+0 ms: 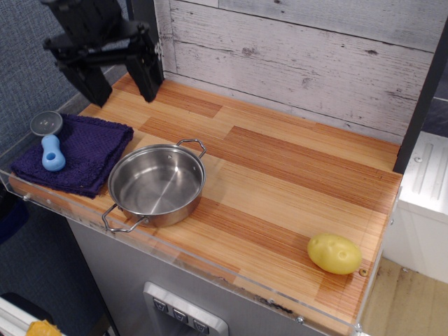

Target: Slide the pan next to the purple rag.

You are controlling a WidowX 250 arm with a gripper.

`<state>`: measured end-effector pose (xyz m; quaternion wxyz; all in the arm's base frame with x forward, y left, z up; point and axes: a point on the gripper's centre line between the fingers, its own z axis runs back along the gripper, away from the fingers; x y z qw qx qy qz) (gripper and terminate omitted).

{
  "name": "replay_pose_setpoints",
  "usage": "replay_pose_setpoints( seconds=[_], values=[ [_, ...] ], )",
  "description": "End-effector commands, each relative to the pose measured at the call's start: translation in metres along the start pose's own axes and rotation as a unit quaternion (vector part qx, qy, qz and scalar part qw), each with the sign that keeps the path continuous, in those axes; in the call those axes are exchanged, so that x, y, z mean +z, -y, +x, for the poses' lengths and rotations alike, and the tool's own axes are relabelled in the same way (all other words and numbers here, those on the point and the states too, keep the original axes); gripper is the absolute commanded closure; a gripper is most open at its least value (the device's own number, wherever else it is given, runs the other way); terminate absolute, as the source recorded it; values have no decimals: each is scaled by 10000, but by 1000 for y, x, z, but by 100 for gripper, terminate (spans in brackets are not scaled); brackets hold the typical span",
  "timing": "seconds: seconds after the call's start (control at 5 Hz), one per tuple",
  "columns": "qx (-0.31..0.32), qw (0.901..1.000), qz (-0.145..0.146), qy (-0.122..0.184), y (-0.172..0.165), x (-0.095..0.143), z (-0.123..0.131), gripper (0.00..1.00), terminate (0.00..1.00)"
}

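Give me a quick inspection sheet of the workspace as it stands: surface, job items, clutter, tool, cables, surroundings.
Surface: striped wooden counter top with a clear plastic edge strip; no spills seen.
Job's things: shiny round stainless-steel pan upright and empty, its left rim right at the edge of the dark purple folded terry rag; whether they touch cannot be told.
Clutter: small grey disc on a blue handle lying on the rag; yellow potato near the front right corner.
Grippers: black tool raised above the counter's back left, fingers apart, holding nothing.
Cables: nothing seen.
Surroundings: whitewashed plank back wall, dark post at back left, grey cabinet front below.
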<state>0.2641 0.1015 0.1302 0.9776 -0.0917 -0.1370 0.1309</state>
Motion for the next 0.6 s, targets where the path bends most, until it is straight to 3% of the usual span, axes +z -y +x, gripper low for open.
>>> replay_pose_setpoints(
  seconds=[0.0,0.2,0.4],
  values=[
    [-604,9974,33,382,5,23,2,0,0],
    [-604,9974,33,382,5,23,2,0,0],
    [-604,9974,33,382,5,23,2,0,100]
  ],
)
